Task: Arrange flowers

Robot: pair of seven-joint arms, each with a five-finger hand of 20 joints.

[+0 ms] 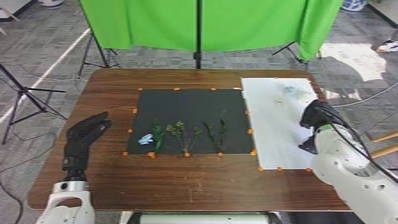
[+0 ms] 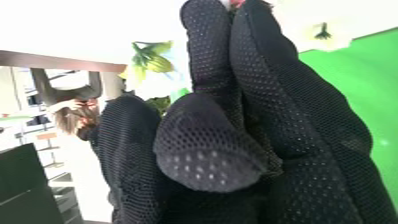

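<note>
We've got our right hand (image 1: 315,114) over the white sheet (image 1: 274,135), right of the dark mat (image 1: 187,112) — nearly closed, thumb close to the fingers. Pale blue flower (image 1: 290,90) sits right of the mat's far corner, ahead and slightly left of that hand, the nearer one. Its pointing direction and long axis — we can't tell.

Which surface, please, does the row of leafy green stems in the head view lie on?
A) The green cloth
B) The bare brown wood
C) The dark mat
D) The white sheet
C: the green stems lie on the dark mat, near its edge closest to the robot, to the left of the white sheet.
</note>
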